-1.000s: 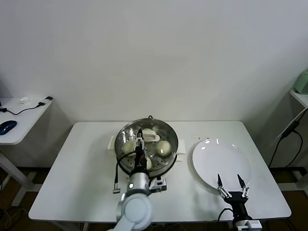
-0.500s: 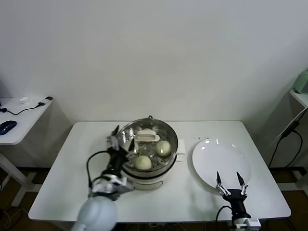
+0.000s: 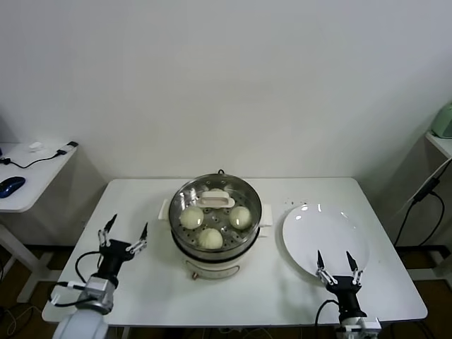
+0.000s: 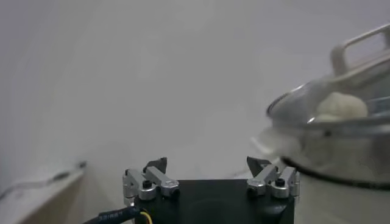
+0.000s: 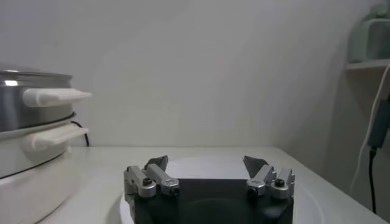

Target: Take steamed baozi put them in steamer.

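Buns: You see three steamed baozi sitting in the steamer, on the tray with holes. One is near the front, one on the left, one on the right. A fourth may hide at the back under the white handle piece; you cannot tell.
Plate: The white plate to the right of the steamer has no bun on it.
Left gripper: Its fingers are spread wide and hold nothing. It hangs over the table, off to the left of the steamer.
Right gripper: Its fingers are spread wide too, with nothing between them. It waits at the near edge of the plate.
How a bun feels: It looks soft, light and squishy. Squeeze too hard and you would likely dent it.
Where to hold: Take a bun by its two round sides, low down, with a gentle pinch.
Job: It looks just about done.
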You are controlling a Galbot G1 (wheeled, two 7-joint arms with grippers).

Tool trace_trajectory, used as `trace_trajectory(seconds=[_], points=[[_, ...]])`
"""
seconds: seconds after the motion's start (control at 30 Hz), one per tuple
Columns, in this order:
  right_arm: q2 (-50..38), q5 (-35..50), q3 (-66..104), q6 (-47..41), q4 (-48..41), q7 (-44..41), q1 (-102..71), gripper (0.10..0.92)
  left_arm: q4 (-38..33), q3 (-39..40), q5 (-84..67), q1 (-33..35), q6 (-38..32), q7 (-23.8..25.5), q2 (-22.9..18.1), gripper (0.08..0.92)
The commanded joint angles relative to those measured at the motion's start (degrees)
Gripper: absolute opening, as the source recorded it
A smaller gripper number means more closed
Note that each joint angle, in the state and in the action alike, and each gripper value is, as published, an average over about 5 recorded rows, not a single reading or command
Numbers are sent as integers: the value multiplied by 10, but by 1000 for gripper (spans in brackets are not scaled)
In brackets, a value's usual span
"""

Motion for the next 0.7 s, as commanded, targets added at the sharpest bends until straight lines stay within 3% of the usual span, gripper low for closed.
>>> trace_trajectory(seconds=[0.03, 0.7], points=[[-2, 9, -1, -10, -4, 0, 1, 823, 118, -59, -174, 36, -114, -4, 17, 823], [0, 7, -6, -10, -2, -1, 1, 823, 89, -40, -167, 46, -122, 13, -3, 823]])
